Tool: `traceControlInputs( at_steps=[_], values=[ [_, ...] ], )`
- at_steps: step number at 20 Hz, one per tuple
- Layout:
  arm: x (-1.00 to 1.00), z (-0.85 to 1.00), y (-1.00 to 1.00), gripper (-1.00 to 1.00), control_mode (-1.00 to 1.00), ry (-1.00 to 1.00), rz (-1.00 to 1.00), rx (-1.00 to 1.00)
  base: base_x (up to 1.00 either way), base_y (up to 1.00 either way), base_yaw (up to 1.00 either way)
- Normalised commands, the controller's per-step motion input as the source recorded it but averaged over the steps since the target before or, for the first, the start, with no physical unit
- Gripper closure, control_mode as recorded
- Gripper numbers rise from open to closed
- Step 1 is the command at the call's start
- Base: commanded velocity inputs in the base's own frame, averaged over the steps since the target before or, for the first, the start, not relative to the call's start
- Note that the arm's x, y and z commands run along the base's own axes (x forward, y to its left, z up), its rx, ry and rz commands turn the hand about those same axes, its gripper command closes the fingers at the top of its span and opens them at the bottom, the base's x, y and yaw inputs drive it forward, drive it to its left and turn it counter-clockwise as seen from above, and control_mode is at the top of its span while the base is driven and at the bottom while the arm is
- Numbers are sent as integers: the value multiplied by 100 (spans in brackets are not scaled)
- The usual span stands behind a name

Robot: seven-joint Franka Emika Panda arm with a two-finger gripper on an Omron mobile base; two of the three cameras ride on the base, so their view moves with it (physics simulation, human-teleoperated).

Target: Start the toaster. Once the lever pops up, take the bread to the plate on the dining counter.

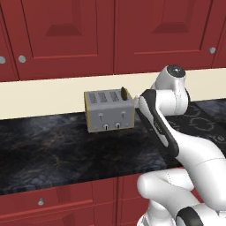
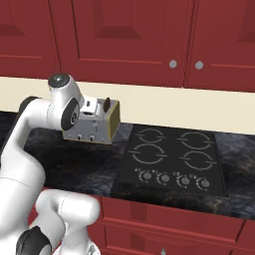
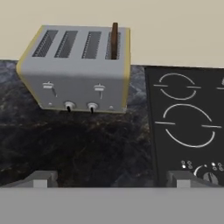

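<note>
**Gripper held open short of the toaster, bread standing in the rightmost slot**

In the hand view the gripper [image 3: 111, 178] is seen with its two fingertips [image 3: 41, 178] spread wide apart at the bottom edge, and nothing is held between them. Directly below and ahead of the open fingers, bare black marbled worktop [image 3: 87, 144] is seen. Ahead and to the right of the gripper, a black four-ring hob [image 3: 188, 113] is set into the worktop, with its knobs nearest the right fingertip.

Farther ahead, and slightly left of the gripper's centre line, the toaster [image 3: 76, 83] is found, well apart from the fingertips and untouched. Its front face is turned toward the gripper. The lever [image 3: 100, 89] is seen on the right half of that face, high in its slot, with the matching left tab [image 3: 48, 86] at a similar height. Two small knobs are placed along the lower front edge.

The bread [image 3: 114, 40] is seen standing upright in the rightmost slot, its dark brown top rising clear above the toaster's top surface. It lies ahead of the gripper, almost on its centre line, beyond the lever.

Behind the toaster a cream wall strip [image 3: 175, 30] is seen. In the left base view red upper cabinets [image 1: 70, 31] are shown above it.
</note>
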Motion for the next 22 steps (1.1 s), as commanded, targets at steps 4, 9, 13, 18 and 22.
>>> traceControlInputs(
  at_steps=[4, 9, 13, 18, 22],
  values=[
    [0, 0, 12, -100, -100, -2, 0, 0, 0, 0, 0],
    [0, -2, 4, -100, -100, -5, -2, 1, 0, 0, 0],
    [0, 0, 0, -100, -100, -6, -1, 4, 0, 0, 0],
    [0, 0, 0, -100, -100, -2, 0, 2, 0, 0, 0],
    [0, 0, 0, -100, -100, 0, 0, 2, 0, 0, 0]
  ],
)
